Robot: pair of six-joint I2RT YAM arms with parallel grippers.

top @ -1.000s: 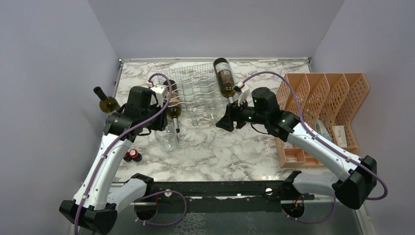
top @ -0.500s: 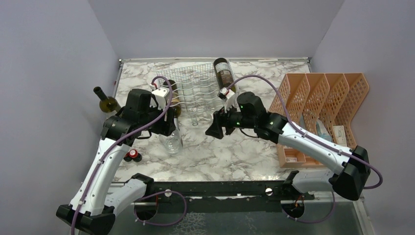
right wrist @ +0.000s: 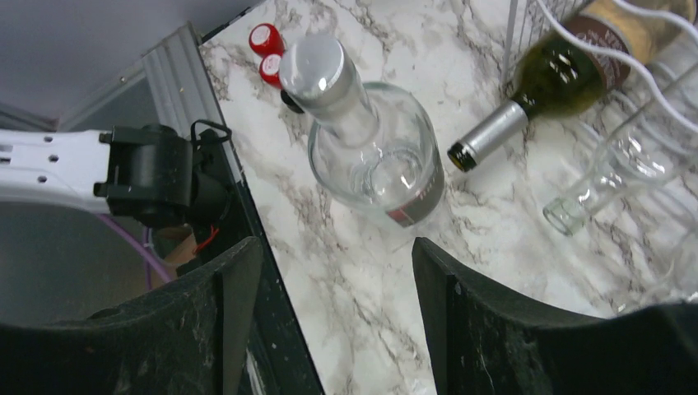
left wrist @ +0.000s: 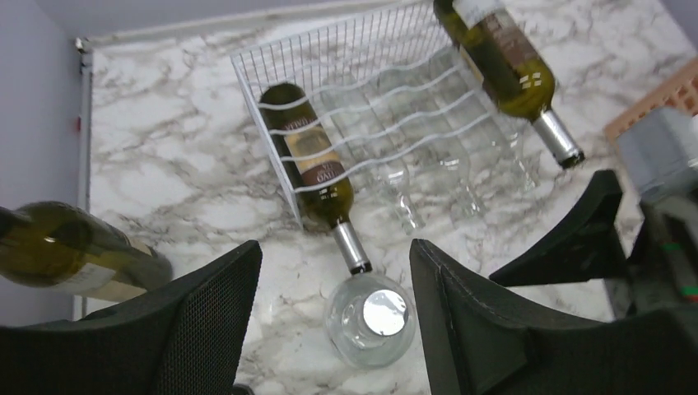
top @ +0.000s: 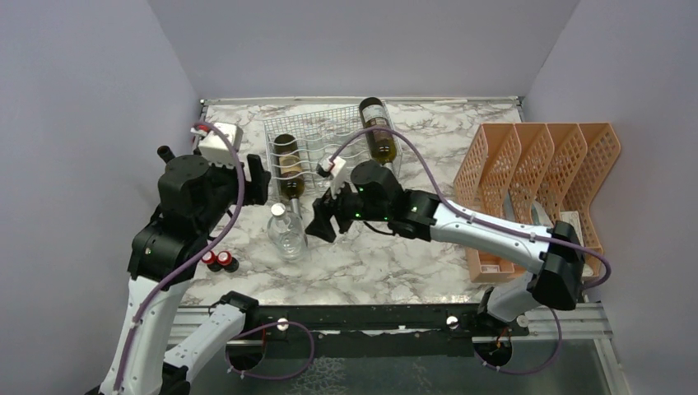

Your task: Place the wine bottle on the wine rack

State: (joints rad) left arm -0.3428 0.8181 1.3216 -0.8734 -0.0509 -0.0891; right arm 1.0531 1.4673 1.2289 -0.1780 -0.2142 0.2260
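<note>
Green glass wine bottle (left wrist: pixel 313 160) lying in leftmost cradle of white wire-mesh wine rack (left wrist: pixel 387 49), neck overhanging near edge; left jaws wide, empty, above it; right jaws wide, empty, near upright clear glass bottle (right wrist: pixel 379 173) on marble worktop (top: pixel 395 255).

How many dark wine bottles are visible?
3. First bottle in the wine rack's left cradle; second bottle lying at its right side; third bottle at the table's left edge, mostly hidden overhead.
</note>
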